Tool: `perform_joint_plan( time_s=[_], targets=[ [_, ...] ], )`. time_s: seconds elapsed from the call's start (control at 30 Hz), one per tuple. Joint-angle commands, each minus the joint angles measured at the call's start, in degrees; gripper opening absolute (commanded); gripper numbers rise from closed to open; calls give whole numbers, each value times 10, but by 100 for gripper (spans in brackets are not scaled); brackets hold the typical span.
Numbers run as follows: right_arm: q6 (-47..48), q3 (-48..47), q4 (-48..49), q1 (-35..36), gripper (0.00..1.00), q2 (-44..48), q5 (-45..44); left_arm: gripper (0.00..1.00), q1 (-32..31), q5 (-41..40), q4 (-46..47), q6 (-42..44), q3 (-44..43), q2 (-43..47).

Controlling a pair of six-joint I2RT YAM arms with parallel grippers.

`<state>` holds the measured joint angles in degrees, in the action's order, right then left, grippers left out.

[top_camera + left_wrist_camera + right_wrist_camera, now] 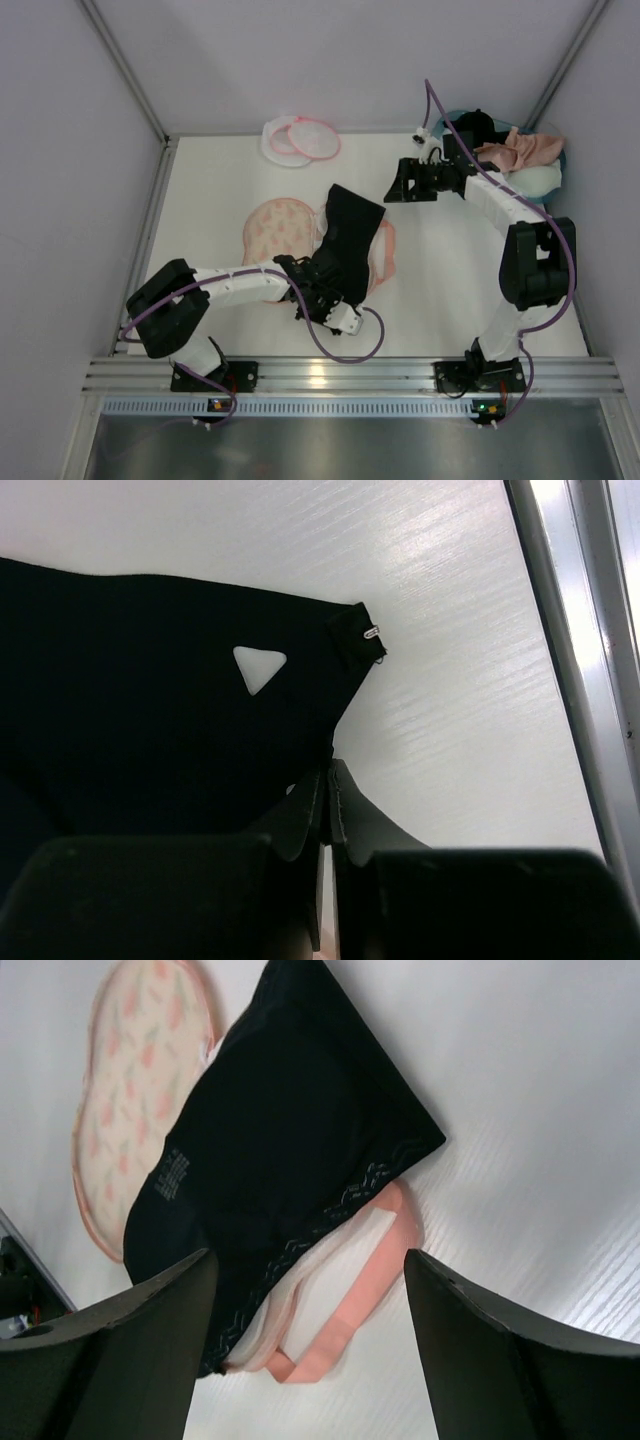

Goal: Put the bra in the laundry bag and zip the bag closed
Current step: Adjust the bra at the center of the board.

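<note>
Now — left claw pinching black cloth edge | table rail near | right claw spread above black cloth

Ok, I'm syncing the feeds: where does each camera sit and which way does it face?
Top external: above and behind, looking down on the table; left arm, right arm show.
Left wrist: low over the black garment, own fingers pinched at its edge.
Right wrist: facing down at that garment and the printed padded piece; open fingers frame it.
All three share the black garment.
</note>
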<state>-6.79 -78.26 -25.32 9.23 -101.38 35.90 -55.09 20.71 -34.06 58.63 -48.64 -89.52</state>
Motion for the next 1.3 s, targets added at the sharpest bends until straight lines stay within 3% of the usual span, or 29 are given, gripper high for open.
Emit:
perform_joint_plan(
  time_s=[0.0, 0.2, 0.37, 0.63, 0.77, 0.9, 1.1, 1.13, 1.2, 1.23, 1.27],
  targets=[
    [-9, 7, 17, -8, 76, -2, 17, 3, -10, -4, 9, -1, 17, -13],
    [-2, 24, 21, -8, 73, -5, 18, 0, -12, 49, -24, -67, -19, 56],
    [0, 34, 28, -8, 70, -10, 20, 0, -2, 79, -62, -172, -130, 55],
    [9, 53, 33, -6, 66, -12, 22, 0, 124, 146, -94, -238, -282, -44],
    [12, 61, 33, -6, 65, -12, 24, 0, 178, 137, -94, -249, -326, -102],
    [14, 69, 36, -5, 63, -12, 26, 25, 196, 122, -94, -272, -353, -150],
    [27, 29, 41, -5, 62, -20, 16, 41, 205, 103, -93, -317, -358, -166],
    [30, 17, 43, -5, 62, -26, 12, 51, 208, 108, -94, -320, -358, -162],
    [40, -23, 51, -5, 62, -39, -2, 54, 218, 113, -93, -327, -358, -149],
    [42, -38, 53, -5, 62, -56, -7, 65, 219, 113, -93, -326, -358, -144],
    [47, -54, 55, -5, 62, -67, -14, 66, 220, 113, -93, -327, -359, -137]
  ],
)
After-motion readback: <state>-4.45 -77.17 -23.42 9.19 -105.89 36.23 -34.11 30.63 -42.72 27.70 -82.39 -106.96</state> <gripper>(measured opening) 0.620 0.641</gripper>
